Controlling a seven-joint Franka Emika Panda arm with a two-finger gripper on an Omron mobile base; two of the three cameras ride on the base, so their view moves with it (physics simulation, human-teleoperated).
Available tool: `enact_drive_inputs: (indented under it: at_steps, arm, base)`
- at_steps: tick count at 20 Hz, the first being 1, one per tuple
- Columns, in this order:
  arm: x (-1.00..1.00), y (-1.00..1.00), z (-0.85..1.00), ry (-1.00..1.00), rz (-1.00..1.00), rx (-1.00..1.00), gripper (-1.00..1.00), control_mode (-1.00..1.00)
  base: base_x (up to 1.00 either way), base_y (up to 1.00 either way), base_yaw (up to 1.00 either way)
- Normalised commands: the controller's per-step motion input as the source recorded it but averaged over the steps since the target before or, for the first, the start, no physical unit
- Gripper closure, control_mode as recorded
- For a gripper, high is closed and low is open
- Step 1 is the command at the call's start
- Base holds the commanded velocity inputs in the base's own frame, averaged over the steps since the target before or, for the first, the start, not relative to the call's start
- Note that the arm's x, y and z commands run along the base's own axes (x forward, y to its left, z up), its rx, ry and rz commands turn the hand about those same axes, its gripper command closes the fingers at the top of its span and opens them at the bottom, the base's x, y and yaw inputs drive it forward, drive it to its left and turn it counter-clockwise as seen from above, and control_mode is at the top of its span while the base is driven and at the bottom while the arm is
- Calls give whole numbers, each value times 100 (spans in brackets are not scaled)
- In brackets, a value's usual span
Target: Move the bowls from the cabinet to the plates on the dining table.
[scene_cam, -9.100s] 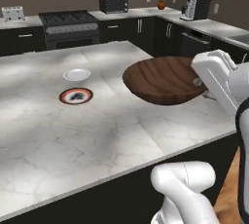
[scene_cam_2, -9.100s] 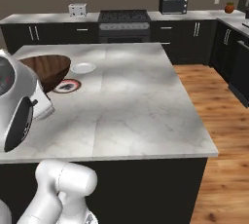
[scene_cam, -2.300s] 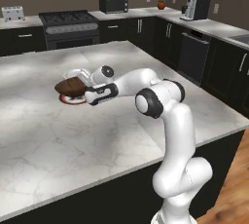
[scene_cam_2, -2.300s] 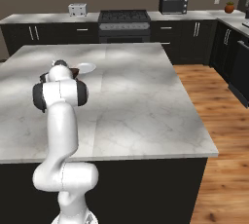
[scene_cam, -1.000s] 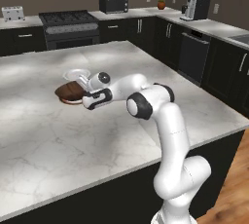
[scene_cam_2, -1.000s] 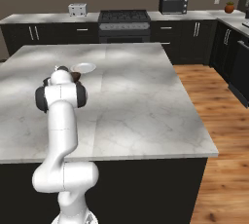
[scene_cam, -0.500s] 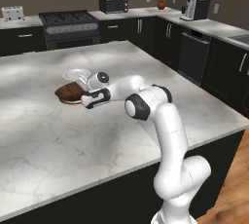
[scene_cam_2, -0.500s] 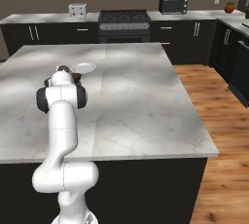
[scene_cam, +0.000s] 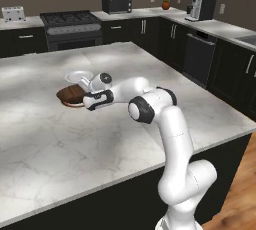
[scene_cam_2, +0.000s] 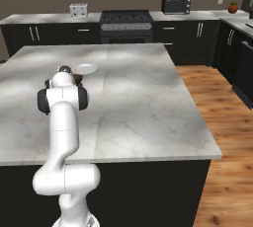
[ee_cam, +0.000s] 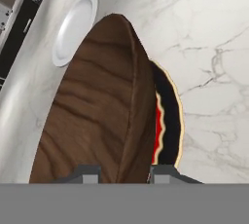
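The dark-brown wooden bowl rests on a plate with a black and red pattern and a pale rim, on the dining table. My gripper is open around the bowl's near rim. In the hand view the gripper has one fingertip inside the bowl and one outside its wall. A second, plain white plate lies bare just beyond the bowl. From the right base view my arm hides most of the bowl, beside the white plate.
Dark counters run along the back wall with a stove, a microwave and a toaster. A coffee machine stands at the far right. Wooden floor lies past the table's right edge.
The bowl, first carried high over the table, has come down onto the patterned plate. Over the last second the hand and bowl have barely moved.
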Motion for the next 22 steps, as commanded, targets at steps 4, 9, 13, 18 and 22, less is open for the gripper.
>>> enact_drive_inputs:
  at_steps: [4, 9, 13, 18, 22]
  arm:
    - [0, 0, 0, 0, 0, 0, -100, -100]
    - [-1, -3, 2, 0, 0, 0, -100, -100]
    - [-2, -37, 24, -1, -1, -2, -100, -100]
    - [-10, -47, 53, -8, -5, -4, -100, -100]
    - [-28, -37, 50, -13, -3, -7, -100, -100]
  base:
    - [0, 0, 0]
    - [0, 0, 0]
    - [0, 0, 0]
    - [0, 0, 0]
    - [0, 0, 0]
